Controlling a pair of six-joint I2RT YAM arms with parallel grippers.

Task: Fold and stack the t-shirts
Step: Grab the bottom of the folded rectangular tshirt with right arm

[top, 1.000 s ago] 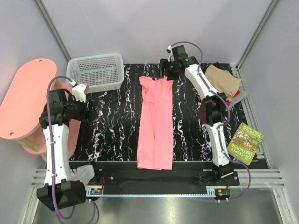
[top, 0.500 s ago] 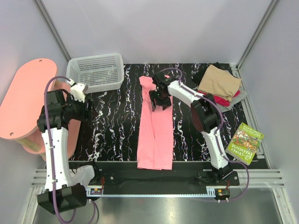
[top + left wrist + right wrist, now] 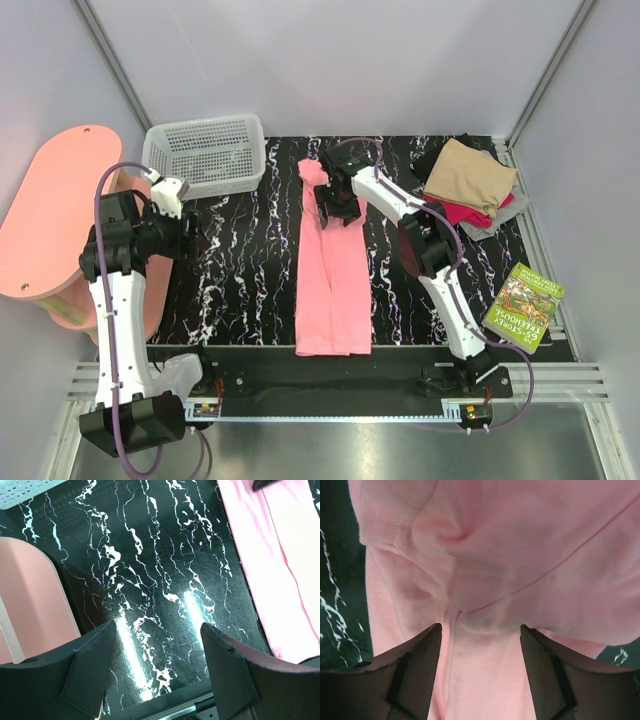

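In the overhead view, the pink shirt (image 3: 333,275) lies as a long narrow strip down the middle of the black marbled table (image 3: 250,280). The right gripper (image 3: 338,207) sits over its upper end, near the collar. The left gripper (image 3: 188,235) hangs at the left of the frame, well apart from the shirt. The stack of folded shirts (image 3: 468,180), tan on top, rests at the upper right. In the left wrist view, the left gripper (image 3: 155,672) has its fingers spread above bare table with nothing between them, and the pink shirt (image 3: 280,575) runs along the right edge. In the right wrist view, the right gripper (image 3: 480,672) has its fingers spread, with the rumpled pink shirt (image 3: 495,555) filling the frame just beyond them and showing through the gap between them. No cloth is pinched.
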